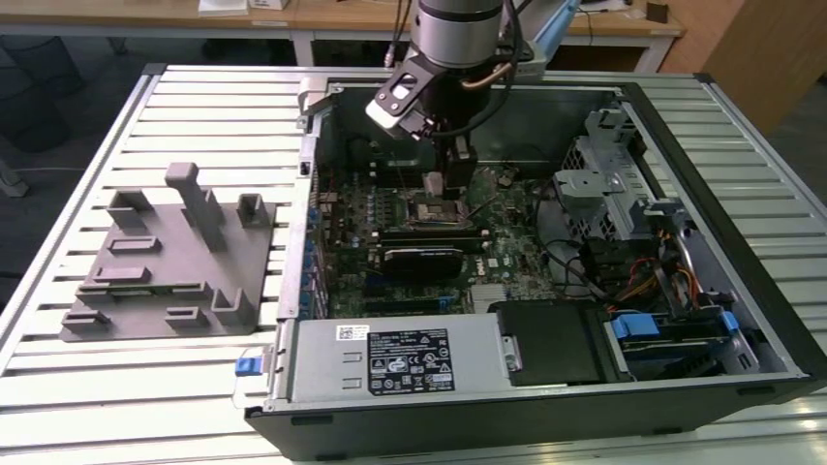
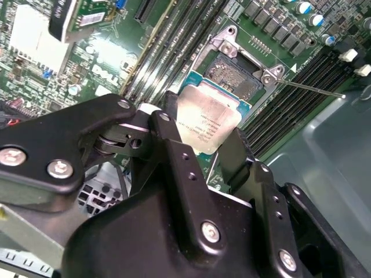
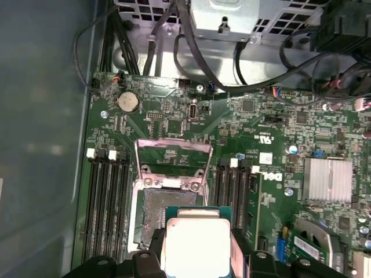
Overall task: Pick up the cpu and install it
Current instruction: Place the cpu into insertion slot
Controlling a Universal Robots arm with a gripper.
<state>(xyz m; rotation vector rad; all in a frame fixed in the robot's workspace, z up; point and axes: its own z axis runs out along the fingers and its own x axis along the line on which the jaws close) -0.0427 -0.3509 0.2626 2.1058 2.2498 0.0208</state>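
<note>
The cpu [image 2: 207,116] is a small square chip with a pale silver top, and my gripper [image 2: 202,128] is shut on it by two opposite edges. It hangs just above the open motherboard socket [image 2: 235,75], apart from it and partly overlapping it in both wrist views. In the first wrist view the cpu [image 3: 196,242] sits between my black fingers [image 3: 152,258], over the near part of the socket [image 3: 165,211], whose metal load plate [image 3: 173,157] stands flipped open. The exterior view shows my gripper [image 1: 433,182] low inside the computer case over the socket [image 1: 435,208].
The open computer case [image 1: 723,126] lies on a slatted table [image 1: 194,107]. A grey plastic fixture [image 1: 168,262] stands at the exterior view's left. Memory slots [image 3: 107,202] flank the socket. Cables [image 3: 191,52], a drive cage [image 1: 614,184] and a power supply [image 1: 401,358] crowd the case.
</note>
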